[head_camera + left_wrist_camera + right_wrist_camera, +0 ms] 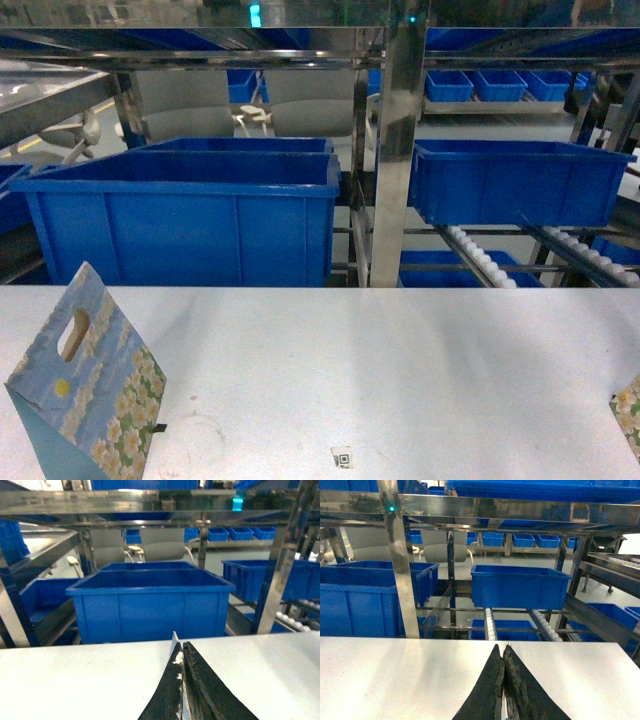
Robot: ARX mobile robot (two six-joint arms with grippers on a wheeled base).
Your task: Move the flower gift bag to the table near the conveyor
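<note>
The flower gift bag (95,400) stands upright on the pale-grey table (400,370) at the near left; it is blue with white and yellow blossoms and a cut-out handle hole. No gripper shows in the head view. In the left wrist view my left gripper (181,647) hovers low over the table (75,680), its black jaws pressed together with a thin white sliver (174,640) poking out at the tip. My right gripper (501,650) is likewise shut over the table (395,680). The left wrist view shows the bag edge-on, as that sliver.
A flowered corner of another bag (628,415) pokes in at the right edge. Beyond the table's far edge stand a steel rack post (395,160), big blue bins (190,220) (515,180) and roller conveyor tracks (480,262). A QR sticker (342,457) lies near the front.
</note>
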